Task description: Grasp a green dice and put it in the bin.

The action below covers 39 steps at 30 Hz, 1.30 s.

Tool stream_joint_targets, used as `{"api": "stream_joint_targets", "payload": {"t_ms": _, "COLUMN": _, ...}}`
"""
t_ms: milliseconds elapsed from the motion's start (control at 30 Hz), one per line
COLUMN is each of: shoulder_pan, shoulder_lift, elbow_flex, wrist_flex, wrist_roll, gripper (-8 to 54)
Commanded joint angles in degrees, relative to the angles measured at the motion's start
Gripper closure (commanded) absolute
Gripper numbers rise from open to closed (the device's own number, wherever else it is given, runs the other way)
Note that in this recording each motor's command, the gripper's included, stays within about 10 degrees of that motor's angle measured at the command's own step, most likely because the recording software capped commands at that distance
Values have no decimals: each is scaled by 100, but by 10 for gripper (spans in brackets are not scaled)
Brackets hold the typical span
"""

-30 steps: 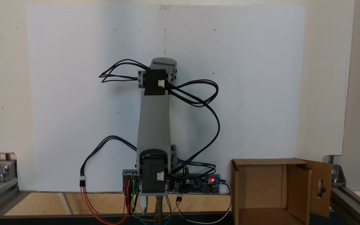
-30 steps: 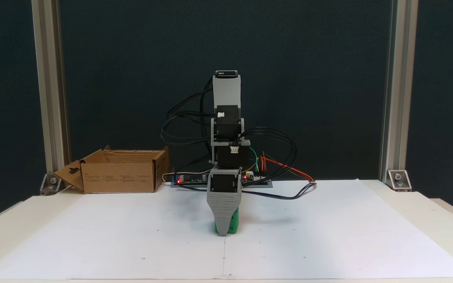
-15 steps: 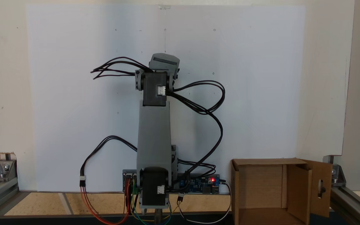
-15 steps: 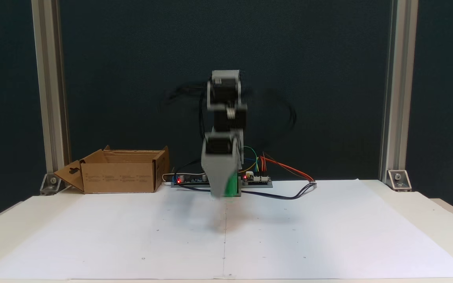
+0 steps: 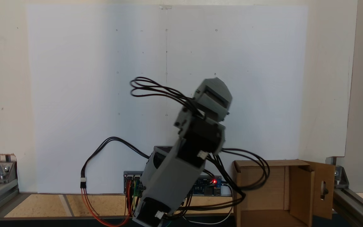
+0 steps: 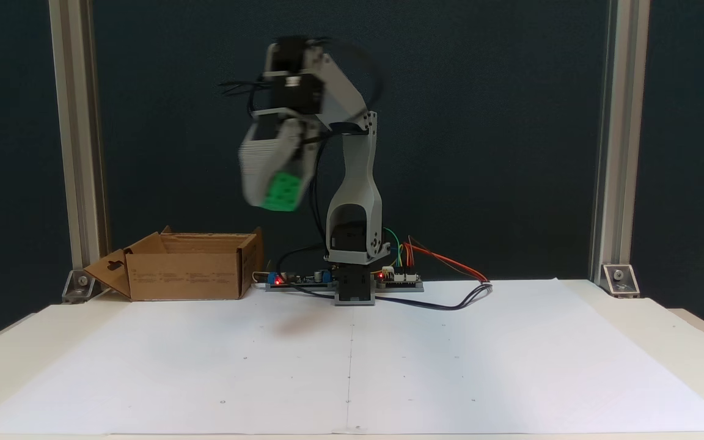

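The claw (image 6: 274,197) hangs high above the worktop in the front fixed view, blurred by motion, and is clamped on the small bright green plastic dice (image 6: 282,191), whose pip holes face the camera. The dice sits at the claw's lower end, well off the white paper sheet (image 6: 352,366), with only a faint shadow on the paper beneath it.

Nearest the camera the paper lies bare. Farther back stands the grey arm (image 6: 355,195) on its base, with a circuit board (image 6: 398,280) and coloured wires beside it. At the far left in this view, against the dark backdrop, is the bin, a brown corrugated cardboard box (image 6: 184,275) with open flaps, one flap cut with a slot. The dice is above and to the right of the box, not yet over its opening.

In the fixed view from above, the grey arm (image 5: 181,164) leans toward the cardboard box (image 5: 263,183), which there lies at the lower right with its inside open to the camera.

The step in hand looks like the carry to the bin. To do it well, the grip should stay firm through the swing, the arm should travel left in the front view until the dice is squarely over the opening and clear of the raised flaps, then settle before letting go.
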Motion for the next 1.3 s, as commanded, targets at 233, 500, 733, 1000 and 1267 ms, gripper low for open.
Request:
{"api": "stream_joint_targets", "payload": {"t_ms": 233, "shoulder_pan": 3979, "shoulder_lift": -132, "elbow_flex": -483, "wrist_flex": -167, "wrist_roll": -2512, "gripper": 341}}
{"api": "stream_joint_targets", "payload": {"t_ms": 500, "shoulder_pan": 7267, "shoulder_lift": -1477, "elbow_flex": -483, "wrist_flex": -1863, "wrist_roll": -3612, "gripper": 341}}
{"api": "stream_joint_targets", "payload": {"t_ms": 733, "shoulder_pan": 8007, "shoulder_lift": -2224, "elbow_flex": -334, "wrist_flex": -2259, "wrist_roll": -3973, "gripper": 341}}
{"api": "stream_joint_targets", "payload": {"t_ms": 1000, "shoulder_pan": 7980, "shoulder_lift": -2232, "elbow_flex": -88, "wrist_flex": -2276, "wrist_roll": -3973, "gripper": 137}}
{"api": "stream_joint_targets", "payload": {"t_ms": 1267, "shoulder_pan": 7611, "shoulder_lift": -1608, "elbow_flex": -149, "wrist_flex": -2452, "wrist_roll": -2856, "gripper": 36}}
